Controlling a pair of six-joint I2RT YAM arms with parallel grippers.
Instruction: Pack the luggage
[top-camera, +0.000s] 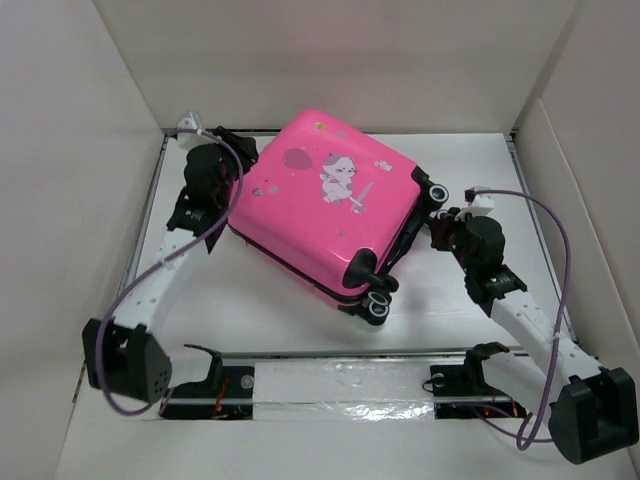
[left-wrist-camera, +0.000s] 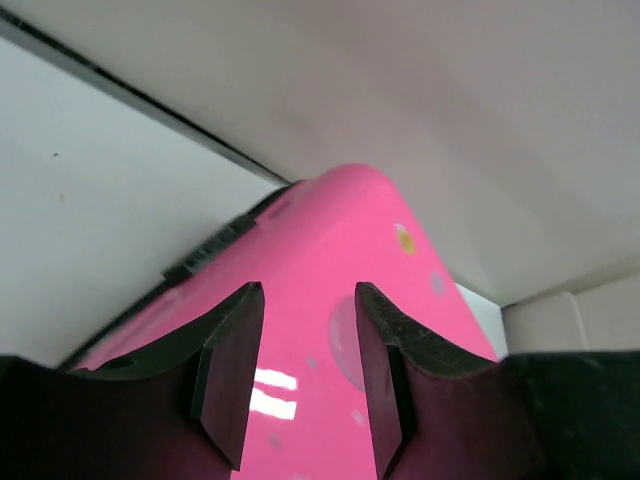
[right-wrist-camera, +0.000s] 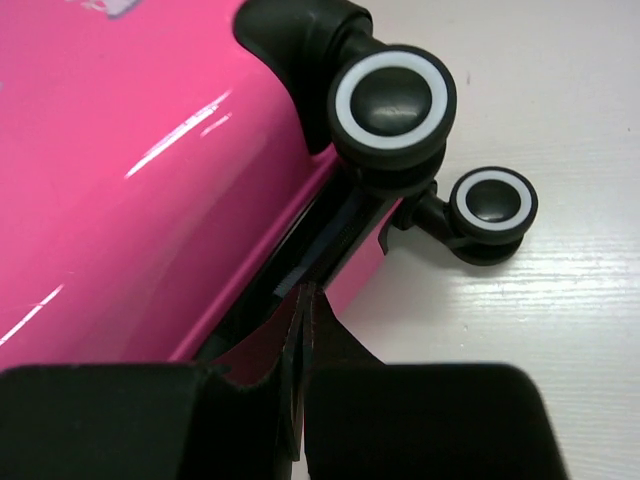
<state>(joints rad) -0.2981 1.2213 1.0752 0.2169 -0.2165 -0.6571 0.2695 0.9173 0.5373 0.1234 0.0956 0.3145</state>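
The luggage (top-camera: 320, 200) lies flat on the table (top-camera: 450, 310), about its middle and a little toward 12 o'clock, turned so that its wheels (right-wrist-camera: 390, 100) face 4 o'clock. The pink shells are together, with a dark seam (right-wrist-camera: 320, 235) showing between them beside the wheels. The right gripper (right-wrist-camera: 305, 300) sits at the luggage's 3 o'clock, near the wheels, its fingers pressed tight together with the tips right at that seam; whether a zip tab or anything else thin is pinched between them I cannot tell. The left gripper (left-wrist-camera: 308, 300) is at the 10 o'clock corner, parted to a middling gap with nothing between the fingers, poised over the shell by its rounded corner; I cannot tell whether it touches. The step looks like closing the case along the seam. To do it well, the left gripper should probably brace that far corner, since a light case on a smooth table may slide or pivot when tugged. The right gripper should pull in line with the seam, tips low, and slow down where the track bends near the wheel housings, the likeliest place to snag.
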